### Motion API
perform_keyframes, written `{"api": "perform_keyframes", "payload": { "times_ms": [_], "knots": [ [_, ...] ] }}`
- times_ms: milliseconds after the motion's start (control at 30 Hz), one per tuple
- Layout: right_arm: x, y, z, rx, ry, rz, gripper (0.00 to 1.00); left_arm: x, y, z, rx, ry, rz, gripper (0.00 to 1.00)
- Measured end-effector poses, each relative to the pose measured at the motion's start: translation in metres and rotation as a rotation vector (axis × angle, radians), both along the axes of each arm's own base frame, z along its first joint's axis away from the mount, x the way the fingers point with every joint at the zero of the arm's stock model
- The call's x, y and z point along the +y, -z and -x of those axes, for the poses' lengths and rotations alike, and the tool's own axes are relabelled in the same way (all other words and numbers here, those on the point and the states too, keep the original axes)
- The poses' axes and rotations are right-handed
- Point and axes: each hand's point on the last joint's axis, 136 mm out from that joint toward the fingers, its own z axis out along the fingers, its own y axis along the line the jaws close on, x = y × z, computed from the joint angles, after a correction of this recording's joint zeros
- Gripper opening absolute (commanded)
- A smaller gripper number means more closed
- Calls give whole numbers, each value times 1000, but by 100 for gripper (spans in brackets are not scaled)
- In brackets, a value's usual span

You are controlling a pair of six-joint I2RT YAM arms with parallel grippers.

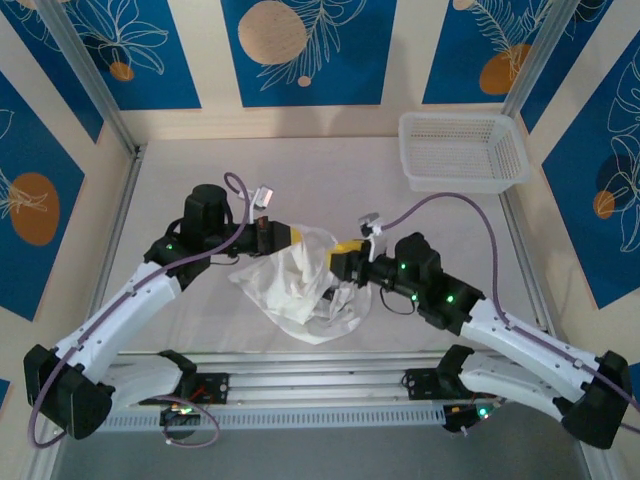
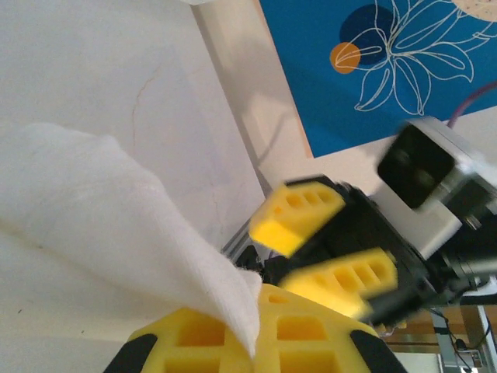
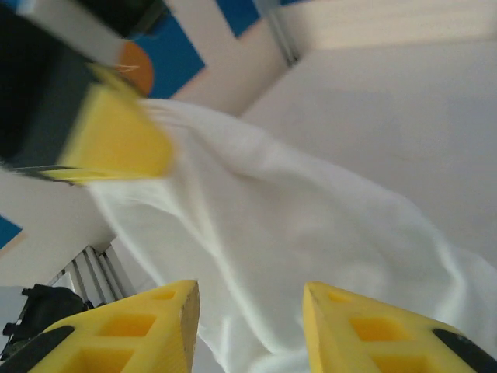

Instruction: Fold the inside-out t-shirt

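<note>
The inside-out t-shirt [image 1: 300,285] is a crumpled white heap at the table's middle, between the two arms. My left gripper [image 1: 295,238] is at the heap's upper left and holds a raised part of it. In the left wrist view that gripper [image 2: 252,303] is shut on a fold of the white cloth [image 2: 93,210]. My right gripper [image 1: 335,258] sits at the heap's upper right, facing the left one. In the right wrist view it [image 3: 248,311] stands open, its jaws apart with the cloth [image 3: 295,225] just beyond them. Its blurred yellow fingers [image 2: 299,214] appear in the left wrist view.
A white mesh basket [image 1: 463,150] stands at the table's back right corner. Metal frame posts and blue patterned panels wall in the back and sides. A purple cable [image 1: 470,205] loops above the right arm. An aluminium rail [image 1: 320,385] runs along the near edge.
</note>
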Motion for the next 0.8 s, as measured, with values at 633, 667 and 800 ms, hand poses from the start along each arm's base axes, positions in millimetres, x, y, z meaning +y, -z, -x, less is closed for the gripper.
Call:
{"api": "perform_keyframes", "payload": {
  "times_ms": [633,667,800],
  "knots": [
    [45,46,0,22,-116,107,0,64,30,-39,-18,-254,-256,3],
    [47,35,7,21,-153,64,0,67,38,-45,-24,-263,-289,6],
    [46,0,19,16,-228,-72,0,71,85,-66,16,-265,-403,27]
  ]
}}
